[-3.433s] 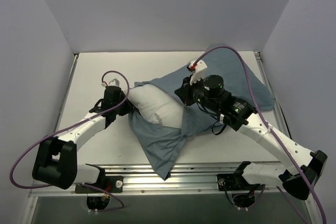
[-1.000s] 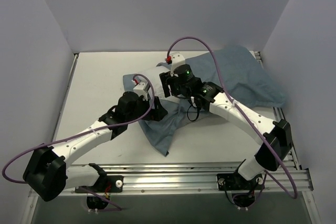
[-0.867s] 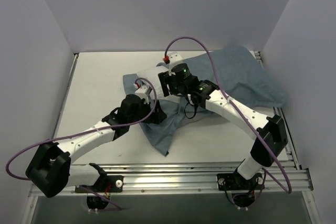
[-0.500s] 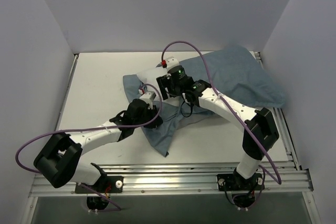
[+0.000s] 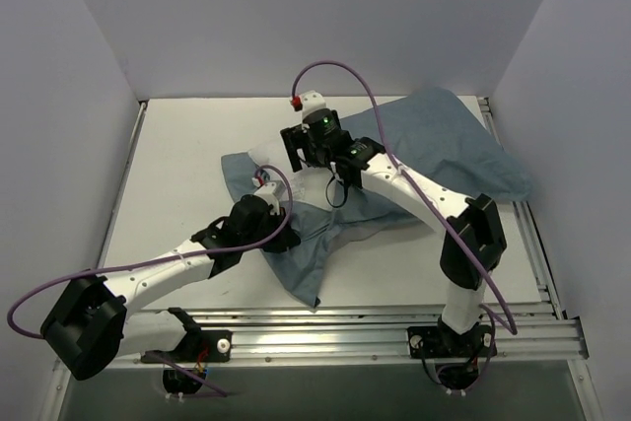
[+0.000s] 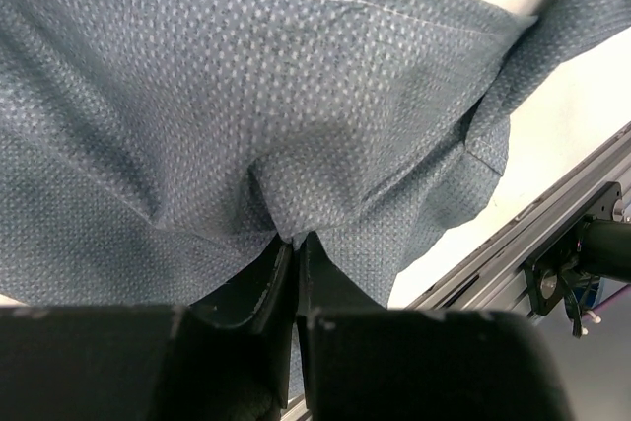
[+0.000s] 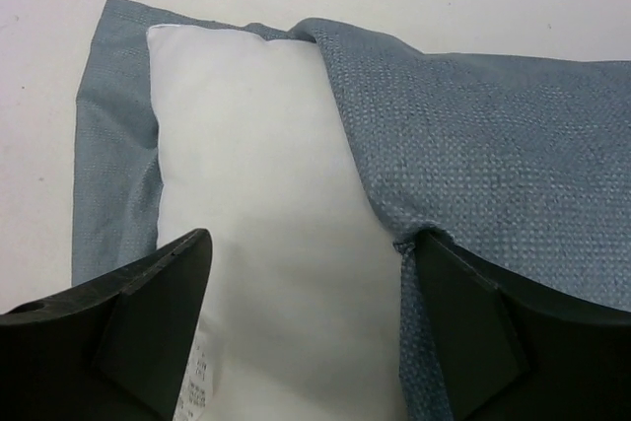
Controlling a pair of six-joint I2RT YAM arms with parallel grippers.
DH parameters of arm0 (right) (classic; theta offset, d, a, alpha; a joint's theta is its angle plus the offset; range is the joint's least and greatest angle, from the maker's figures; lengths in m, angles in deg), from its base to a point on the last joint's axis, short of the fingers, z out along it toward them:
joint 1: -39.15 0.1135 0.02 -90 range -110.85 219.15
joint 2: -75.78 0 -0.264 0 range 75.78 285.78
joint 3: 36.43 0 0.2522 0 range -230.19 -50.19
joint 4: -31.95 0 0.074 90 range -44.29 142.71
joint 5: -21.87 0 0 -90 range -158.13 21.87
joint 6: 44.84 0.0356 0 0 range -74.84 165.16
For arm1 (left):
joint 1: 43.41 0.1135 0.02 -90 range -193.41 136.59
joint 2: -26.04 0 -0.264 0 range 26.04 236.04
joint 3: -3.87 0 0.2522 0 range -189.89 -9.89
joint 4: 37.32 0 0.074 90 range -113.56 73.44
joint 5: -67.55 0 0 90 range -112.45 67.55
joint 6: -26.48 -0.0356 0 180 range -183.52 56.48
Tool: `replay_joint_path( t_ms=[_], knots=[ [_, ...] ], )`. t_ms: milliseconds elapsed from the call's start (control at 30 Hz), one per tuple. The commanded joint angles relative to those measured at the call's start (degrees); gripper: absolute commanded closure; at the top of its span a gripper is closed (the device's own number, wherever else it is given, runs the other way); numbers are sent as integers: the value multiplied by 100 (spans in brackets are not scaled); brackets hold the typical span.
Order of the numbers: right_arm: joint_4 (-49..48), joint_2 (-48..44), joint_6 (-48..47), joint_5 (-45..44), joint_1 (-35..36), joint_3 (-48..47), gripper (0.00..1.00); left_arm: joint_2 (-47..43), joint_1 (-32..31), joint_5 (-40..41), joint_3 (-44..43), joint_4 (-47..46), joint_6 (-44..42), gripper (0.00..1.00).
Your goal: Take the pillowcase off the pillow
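Left claw (image 6: pixel 294 240): pinched tight on a fold of the pillowcase (image 6: pixel 296 96), near edge.
Pillow (image 7: pixel 256 175): centre of surface (image 5: pixel 177 155), one end bared, rest inside pillowcase.
Right claw (image 7: pixel 308 278): spread wide above Pillow.
Risk: thin pinch may slip; Pillow drags along unless pinned.

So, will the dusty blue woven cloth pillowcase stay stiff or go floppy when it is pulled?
Probably floppy: the pillowcase puckers into folds where the left gripper pinches it. Its coarse weave suggests it grips rather than slips. It lies thin and flat beside the plump white pillow, so likely light.
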Motion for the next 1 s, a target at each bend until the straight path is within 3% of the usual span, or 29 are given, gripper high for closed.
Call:
replay_joint_path(
  t_ms=[0, 200, 467, 500, 533, 567, 667, 700, 967],
  knots=[
    [106, 425, -94, -444, 155, -357, 20, -81, -21, -92, 16, 250, 93, 90],
    [685, 962, -181, -393, 305, -833, 9, -63, -21, -40, 24, 303, 111, 90],
    [1565, 1639, -419, -409, 314, -1158, 11, -125, -21, -48, 86, 232, 102, 90],
    [1565, 1744, -428, -506, 305, -1132, 17, -125, -30, -31, 68, 250, 93, 90],
    [1556, 1797, -419, -611, 261, -1140, 31, -133, -30, -31, 60, 267, 93, 90],
    [1574, 1850, -410, -778, 226, -1149, 38, -142, -30, -22, 42, 285, 76, 90],
    [1539, 2017, -340, -998, 86, -1193, 79, -221, -21, -48, 33, 338, 32, 95],
    [1469, 2009, -297, -1104, 59, -1184, 100, -247, -21, -66, 24, 355, 14, 97],
    [959, 1798, 309, -1289, -589, -1658, 100, -484, -21, -197, -187, 935, -91, 98]
  ],
)
